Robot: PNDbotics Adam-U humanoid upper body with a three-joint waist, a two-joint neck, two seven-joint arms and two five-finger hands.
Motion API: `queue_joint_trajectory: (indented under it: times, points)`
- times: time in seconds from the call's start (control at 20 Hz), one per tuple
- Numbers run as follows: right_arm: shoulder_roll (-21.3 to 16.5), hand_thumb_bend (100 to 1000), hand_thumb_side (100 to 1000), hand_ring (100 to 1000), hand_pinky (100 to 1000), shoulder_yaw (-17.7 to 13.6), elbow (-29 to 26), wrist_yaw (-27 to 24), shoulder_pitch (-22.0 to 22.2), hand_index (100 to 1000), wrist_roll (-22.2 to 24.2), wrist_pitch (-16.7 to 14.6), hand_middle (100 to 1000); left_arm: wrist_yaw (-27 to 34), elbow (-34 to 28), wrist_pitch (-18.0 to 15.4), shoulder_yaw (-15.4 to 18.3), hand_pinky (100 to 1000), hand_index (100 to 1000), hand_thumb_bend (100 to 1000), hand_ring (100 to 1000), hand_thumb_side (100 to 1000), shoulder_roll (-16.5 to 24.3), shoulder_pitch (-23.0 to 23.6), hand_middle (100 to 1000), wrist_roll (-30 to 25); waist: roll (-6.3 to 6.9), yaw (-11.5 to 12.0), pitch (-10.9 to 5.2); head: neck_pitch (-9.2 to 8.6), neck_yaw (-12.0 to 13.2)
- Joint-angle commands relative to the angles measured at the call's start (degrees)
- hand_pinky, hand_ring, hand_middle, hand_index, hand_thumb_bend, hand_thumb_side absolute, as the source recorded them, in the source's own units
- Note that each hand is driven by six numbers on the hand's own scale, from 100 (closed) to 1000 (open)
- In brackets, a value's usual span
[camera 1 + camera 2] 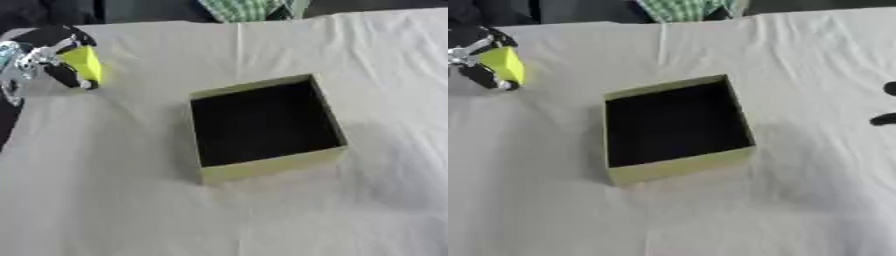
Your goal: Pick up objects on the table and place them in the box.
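A: Where's the thing to be packed?

B: The yellow object [85,63] is up at the far left of the desk [131,200], in the left hand [52,55]. The black fingers are curled round it, so the hand is closed on it, and it looks raised off the cloth, though I can't be sure of that. The box [267,172] sits open near the middle, well apart from it, its dark inside showing nothing.

A: And the other hand?

B: Only two dark tips of the right hand [884,119] show at the right edge in the right eye view. I cannot tell whether it is open or closed.

A: What could go wrong from here?

B: I'd judge the carry is the risk. The object must cross to the box and clear the left wall; come in low and it may knock the box askew or drop outside. Fingers cover part of it, so it could also slip on release.

A: The surface?

B: A pale cloth with creases, which might let the box slide. Beyond the far edge is dark, with some green checked fabric [245,9].
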Motion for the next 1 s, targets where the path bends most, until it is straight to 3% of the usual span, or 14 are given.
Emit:
queue_joint_trajectory:
  times: [0.05,0.3,0.6,0.8,1.0]
  points:
    - [-0.52,100,763,859,572,-0.45,-0.56,0.08,-0.37,867,0.09,-0.10,731,-0.25,-0.35,-0.36,0.38,769,839,538,694,119,2.75,-0.63,697,-1.45,-0.12,0.17,-1.21,-0.30,-0.10]
    - [-0.53,100,762,860,572,-0.49,-0.51,0.05,-0.36,867,0.14,-0.08,732,0.34,-1.63,-1.03,0.43,695,774,486,564,100,3.36,-0.69,544,-2.57,0.00,0.33,-1.37,-0.25,-0.25]
    - [-0.65,100,761,860,573,-0.60,-0.48,0.04,-0.30,868,0.09,-0.05,732,2.30,-7.25,-2.09,0.09,663,745,458,515,100,5.24,-0.19,481,-1.95,0.16,0.56,-1.61,-0.20,-0.58]
    - [-0.75,100,760,860,573,-0.63,-0.48,0.05,-0.29,868,0.09,0.00,732,5.58,-15.18,-2.68,-0.31,663,745,454,513,100,7.38,1.10,477,-2.34,0.30,0.89,-1.77,-0.24,-0.90]
    - [-0.83,100,759,860,574,-0.62,-0.51,0.01,-0.37,868,0.13,0.00,733,9.09,-27.51,-3.25,-0.87,663,751,463,517,100,9.64,4.06,479,-2.31,0.32,1.07,-1.78,-0.44,-1.30]
